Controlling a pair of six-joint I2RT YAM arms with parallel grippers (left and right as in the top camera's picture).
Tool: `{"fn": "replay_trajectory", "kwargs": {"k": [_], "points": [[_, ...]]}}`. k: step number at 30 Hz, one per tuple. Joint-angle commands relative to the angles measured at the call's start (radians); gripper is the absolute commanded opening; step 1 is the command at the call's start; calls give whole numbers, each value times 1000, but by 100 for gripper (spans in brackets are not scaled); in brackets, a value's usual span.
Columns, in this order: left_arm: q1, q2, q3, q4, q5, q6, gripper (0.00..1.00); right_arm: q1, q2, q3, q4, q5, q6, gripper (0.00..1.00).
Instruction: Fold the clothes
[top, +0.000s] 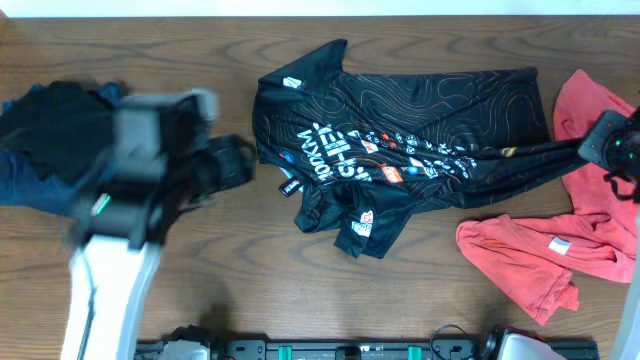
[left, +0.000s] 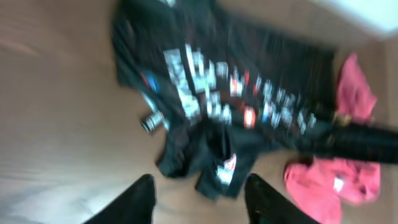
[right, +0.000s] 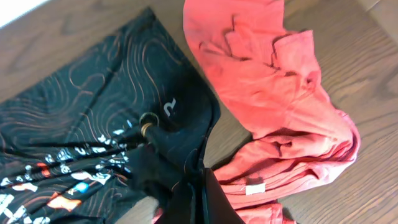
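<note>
Centre of the wooden table (top: 300, 300), there's the black jersey (top: 400, 110), lying sideways with its orange contour lines and white-and-orange logos facing up, one sleeve pointing to the far edge and the other crumpled toward the near edge. Over on the right, the right gripper (top: 597, 143) is clamped tight on the jersey's hem corner, and that corner is drawn out into a thin dark strip reaching across toward the coral-red shirt (top: 520, 250). The right wrist camera shows it close up: black cloth bunched between the closed fingers, red fabric just beside and beneath it. The red shirt sits rumpled at the table's right side, its white label (top: 560, 246) showing on the lower fold, and part of it touches the jersey's stretched edge. On the left, the left gripper (top: 232, 165) is a blur, sitting just off the jersey's left edge; its wrist view shows the two dark fingers (left: 140, 199) spread wide with nothing between them. Behind that arm, a pile of dark clothes (top: 55, 125) lies in the far left corner.
</note>
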Motion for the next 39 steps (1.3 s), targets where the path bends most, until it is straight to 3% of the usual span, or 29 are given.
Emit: {"fn": "replay_trajectory", "kwargs": {"k": [1,13,31,33,34,35,36,39], "points": [[-89,145,-12,5,101,34,52,-6,20,-5,-3,-11,-16,1],[-327,605,-12,193,109,-26,52,-6,44,-5,-6,-11,-20,1],[-406,787,-12,370,47,-92,52,-6,44,-5,-7,-11,-20,1],[-406,793,-12,374,47,-92,44,-6,44,-5,-7,-11,-20,1],[-406,793,-12,375,48,-91,33,-6,44,-5,-7,-11,-20,1],[-406,792,-11,375,48,-91,15,-6,44,-5,-7,-11,-21,1],[-406,790,-10,374,48,-90,6,-6,44,-5,-7,-11,-21,1],[-402,769,-9,362,48,-72,6,-6,44,-5,-7,-10,-24,1]]}}
